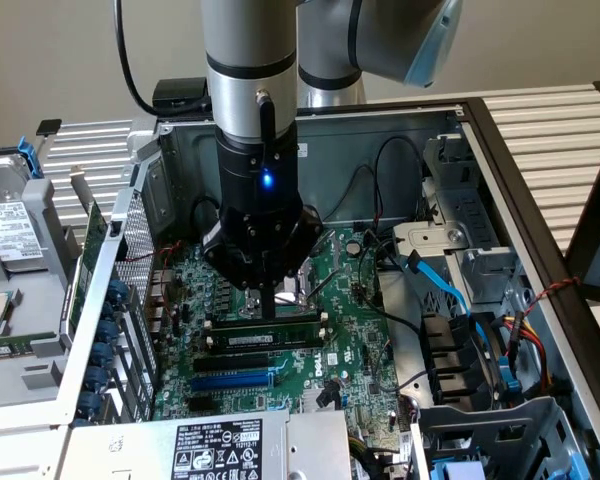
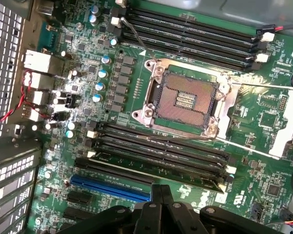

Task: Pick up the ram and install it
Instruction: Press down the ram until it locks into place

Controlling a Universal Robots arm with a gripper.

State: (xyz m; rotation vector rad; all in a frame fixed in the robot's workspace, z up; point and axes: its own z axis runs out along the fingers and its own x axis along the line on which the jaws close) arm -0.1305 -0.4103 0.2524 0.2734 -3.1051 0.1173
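Note:
The ram (image 1: 270, 332) stands on its long edge in one of the black memory slots (image 1: 225, 357) of the motherboard (image 1: 350, 345), with its white label facing the exterior view. My gripper (image 1: 268, 308) hangs straight down over it, shut, and its joined fingertips rest on or just above the middle of the ram's top edge. It grips nothing. In the wrist view the shut fingers (image 2: 161, 195) point at the near bank of memory slots (image 2: 156, 156), beside the open CPU socket (image 2: 185, 100).
An open computer case (image 1: 500, 170) encloses the board. A blue expansion slot (image 1: 235, 380) lies just in front of the memory slots. Blue and black cables (image 1: 445, 290) and a drive cage stand at the exterior view's right, and the power supply (image 1: 220, 445) is at the front.

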